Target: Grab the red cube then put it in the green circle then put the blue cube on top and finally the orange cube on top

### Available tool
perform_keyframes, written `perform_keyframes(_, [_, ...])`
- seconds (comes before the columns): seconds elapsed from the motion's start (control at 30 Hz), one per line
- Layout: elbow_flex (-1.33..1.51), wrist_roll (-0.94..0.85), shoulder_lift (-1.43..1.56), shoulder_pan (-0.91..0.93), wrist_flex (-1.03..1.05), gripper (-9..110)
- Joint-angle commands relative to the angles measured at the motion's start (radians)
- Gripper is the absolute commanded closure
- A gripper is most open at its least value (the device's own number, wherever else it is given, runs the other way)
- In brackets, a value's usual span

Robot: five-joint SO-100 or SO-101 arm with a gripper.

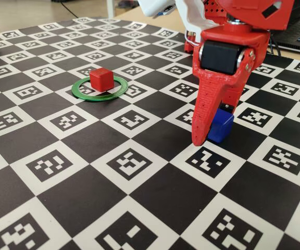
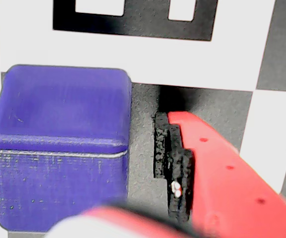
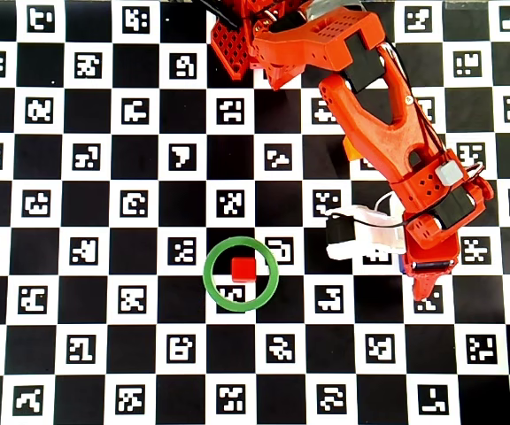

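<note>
fixed: low, oblique across board | wrist: close, facing down | overhead: straight down | shared: blue cube (image 2: 58, 144)

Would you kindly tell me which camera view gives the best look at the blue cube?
The wrist view: the blue cube fills the left half, its top and front face clear, beside one finger of the claw. The fixed view shows only part of it behind the claw. The overhead view shows a mere blue sliver under the arm.
</note>
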Motion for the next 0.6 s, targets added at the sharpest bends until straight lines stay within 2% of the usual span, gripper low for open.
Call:
perform_keyframes(0.0, [-0.021, -0.011, 0.035, -0.009, -0.005, 75])
perform_keyframes(0.3, [-0.028, -0.018, 0.035, -0.005, -0.003, 90])
perform_keyframes(0.57, [-0.06, -0.052, 0.077, 0.002, 0.035, 91])
